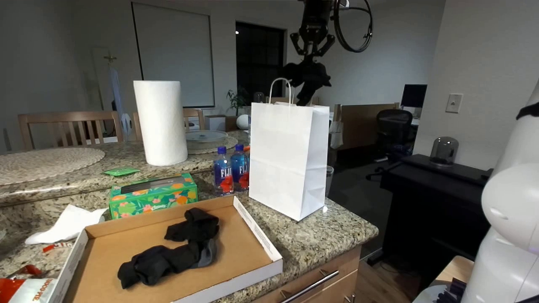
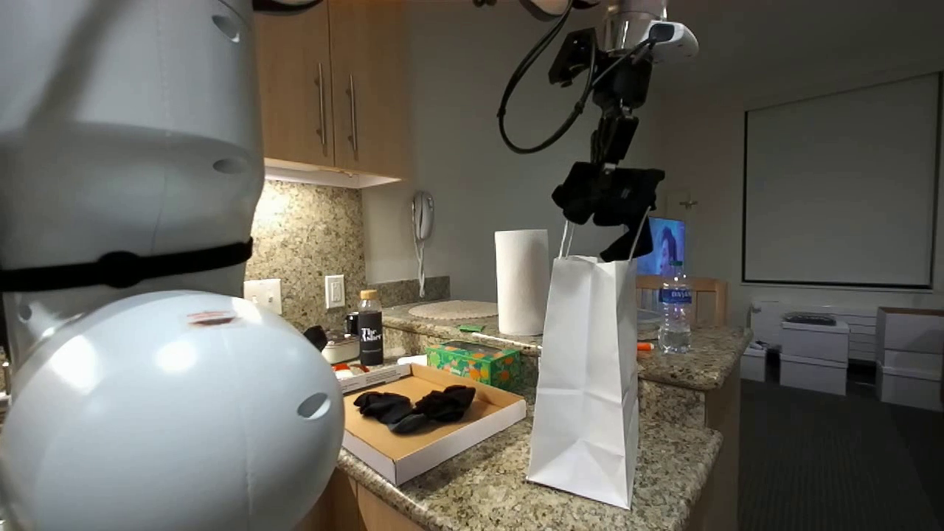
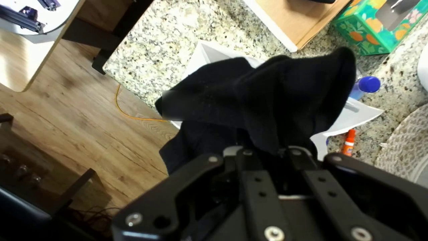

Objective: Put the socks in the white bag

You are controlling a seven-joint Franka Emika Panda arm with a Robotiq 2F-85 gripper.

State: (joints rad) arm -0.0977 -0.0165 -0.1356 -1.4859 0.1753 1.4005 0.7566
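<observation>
While the nearly closed claw (image 1: pixel 309 58) grips a black sock bundle (image 1: pixel 308 76), this hangs beneath it at the mouth of the white bag (image 1: pixel 280 155). Other socks (image 1: pixel 179 256) lie well apart.

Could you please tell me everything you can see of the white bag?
The white bag looks like paper: tall, plain, with flat, creased sides and thin looped handles. It stands upright on the speckled counter, near the edge, apart from the cardboard tray. Black sock fabric held by the gripper hangs at its mouth; whether they touch is unclear.
</observation>
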